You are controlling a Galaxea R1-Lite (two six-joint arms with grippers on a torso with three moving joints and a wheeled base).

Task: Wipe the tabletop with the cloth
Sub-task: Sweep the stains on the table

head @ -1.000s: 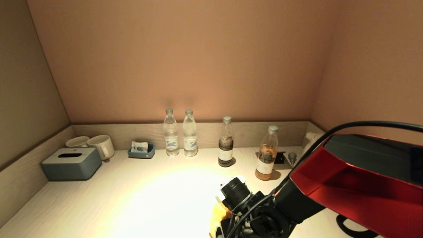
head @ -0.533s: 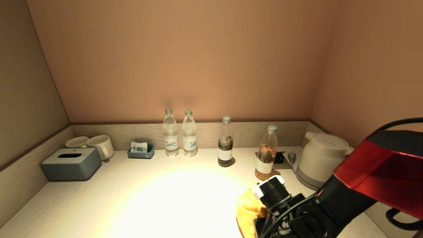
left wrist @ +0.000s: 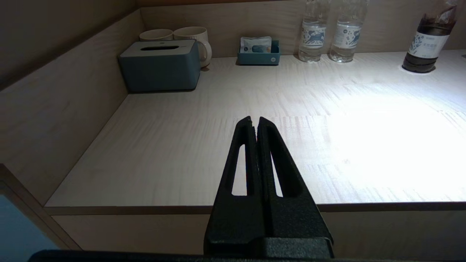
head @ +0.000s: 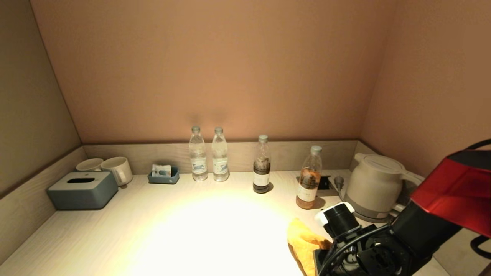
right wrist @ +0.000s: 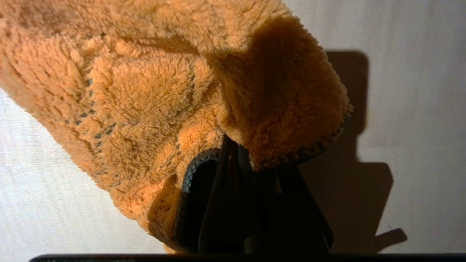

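Note:
The pale wood-grain tabletop [head: 172,230] fills the alcove; it also shows in the left wrist view [left wrist: 327,120]. The orange-yellow cloth [head: 305,245] lies bunched on it at the front right, under my right arm. In the right wrist view the cloth [right wrist: 153,83] drapes over my right gripper [right wrist: 236,147], which is shut on it; the fingertips are buried in the fabric. My left gripper [left wrist: 254,120] is shut and empty, held over the front edge at the left, out of the head view.
Along the back rim stand two clear bottles [head: 209,155], a dark bottle [head: 262,165] and an orange-tinted bottle [head: 309,178]. A white kettle [head: 374,186] stands at the back right, close to my right arm. A grey-blue tissue box [head: 82,189], two mugs [head: 111,168] and a small blue tray [head: 164,174] stand at the back left.
My right arm has swept to the right along the front of the tabletop, dragging the cloth with it; the kettle has come into view. The left gripper's earlier position is not shown.

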